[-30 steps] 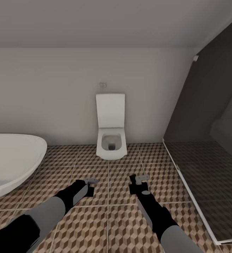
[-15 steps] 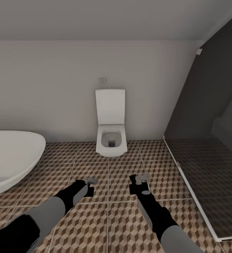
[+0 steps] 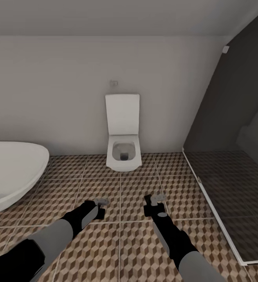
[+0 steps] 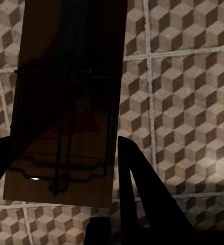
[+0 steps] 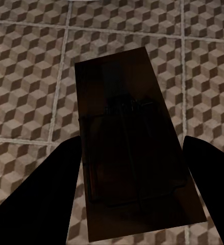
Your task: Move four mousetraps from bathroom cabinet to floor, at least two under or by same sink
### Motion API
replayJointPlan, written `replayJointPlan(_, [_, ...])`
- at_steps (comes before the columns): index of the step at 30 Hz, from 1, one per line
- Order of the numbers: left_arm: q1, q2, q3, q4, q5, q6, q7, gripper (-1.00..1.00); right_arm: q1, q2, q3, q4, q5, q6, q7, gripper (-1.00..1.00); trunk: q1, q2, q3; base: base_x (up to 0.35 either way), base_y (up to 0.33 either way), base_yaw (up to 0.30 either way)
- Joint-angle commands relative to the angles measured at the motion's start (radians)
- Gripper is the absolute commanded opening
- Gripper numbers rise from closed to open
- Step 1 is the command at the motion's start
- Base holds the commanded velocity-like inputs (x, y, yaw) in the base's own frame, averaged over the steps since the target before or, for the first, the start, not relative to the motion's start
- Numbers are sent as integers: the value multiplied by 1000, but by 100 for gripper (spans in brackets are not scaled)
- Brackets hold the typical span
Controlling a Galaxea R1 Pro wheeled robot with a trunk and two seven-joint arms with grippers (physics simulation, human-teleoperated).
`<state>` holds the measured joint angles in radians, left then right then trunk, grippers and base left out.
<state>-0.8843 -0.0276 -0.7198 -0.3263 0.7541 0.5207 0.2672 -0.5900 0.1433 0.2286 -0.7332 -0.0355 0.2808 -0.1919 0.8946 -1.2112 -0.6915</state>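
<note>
I note each mousetrap (image 4: 66,107) clamped between a gripper's jaws, left gripper (image 3: 101,202) and right gripper (image 3: 157,198) alike, above the bathroom floor (image 3: 121,250). Light, stiff slabs (hold edges, avoid wire).

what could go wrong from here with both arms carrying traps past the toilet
1. Each pincer, left and right, carries a mousetrap high above the patterned floor; a slip would drop it far from any sink.
2. In the right wrist view the fingers flank the trap with floor showing beside one edge, so the grip may be slight.
3. The toilet and bathtub stand close ahead; driving on risks a bump.
</note>
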Motion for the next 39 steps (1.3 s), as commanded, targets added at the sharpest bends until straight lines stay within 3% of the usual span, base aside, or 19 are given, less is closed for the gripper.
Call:
replayJointPlan(1, [-1, 0, -7, -2, 7, 4, 7, -100, -1, -1, 4, -2, -4, 6, -7, -100, 4, -8, -6, 0, 0, 0])
replayJointPlan(39, [-1, -2, -8, -2, 7, 4, 7, -100, -1, 0, 5, -2, -4, 6, -8, -100, 146, -267, -182, 0, 0, 0])
